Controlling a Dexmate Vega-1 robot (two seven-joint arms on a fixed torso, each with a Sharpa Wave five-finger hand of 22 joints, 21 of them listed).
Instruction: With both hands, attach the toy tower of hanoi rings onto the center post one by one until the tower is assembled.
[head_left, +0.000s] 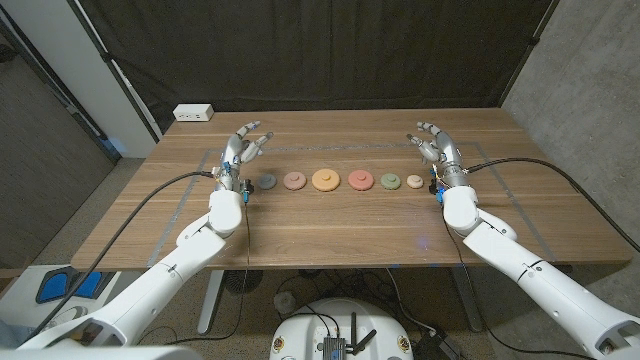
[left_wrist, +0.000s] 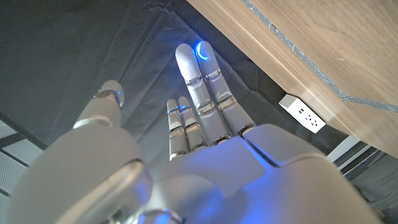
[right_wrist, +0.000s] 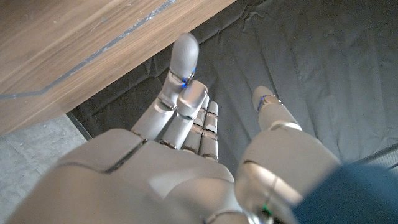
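Rings lie in a single row across the middle of the wooden table, none stacked on another. From the robot's left we record a dark grey ring, a pink ring, a larger orange ring, a red ring, a green ring and a small cream ring. Each lies flat and apart from its neighbours. We cannot tell from the head view which piece carries the center post.

We find the left hand raised just beside the dark grey end of the row, fingers spread and holding nothing. The left wrist view confirms this: its fingers reach out straight and apart, thumb held wide, against the dark curtain, with the table edge to one side.

We find the right hand raised just beside the cream end of the row, likewise spread and empty. In the right wrist view its fingers are partly bent, thumb apart.

A white power strip lies at the table's far left corner. Cables run from both wrists over the tabletop.
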